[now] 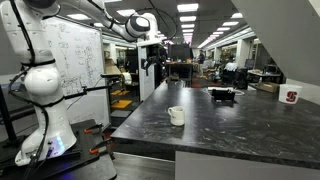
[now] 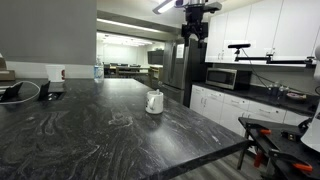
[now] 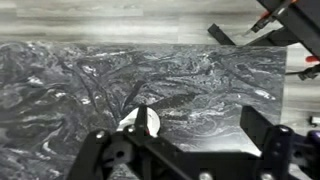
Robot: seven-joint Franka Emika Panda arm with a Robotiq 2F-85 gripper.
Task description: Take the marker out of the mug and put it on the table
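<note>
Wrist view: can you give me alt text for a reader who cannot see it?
A small white mug with a thin marker standing in it sits on a dark grey mottled table, seen from above. The mug is partly hidden behind the gripper, whose fingers stand wide apart along the bottom edge.

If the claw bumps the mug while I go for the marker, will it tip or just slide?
The mug looks small and stands free on the polished-looking table, so a low bump would probably slide it. It looks squat and upright, so tipping seems less likely unless struck near the rim.
</note>
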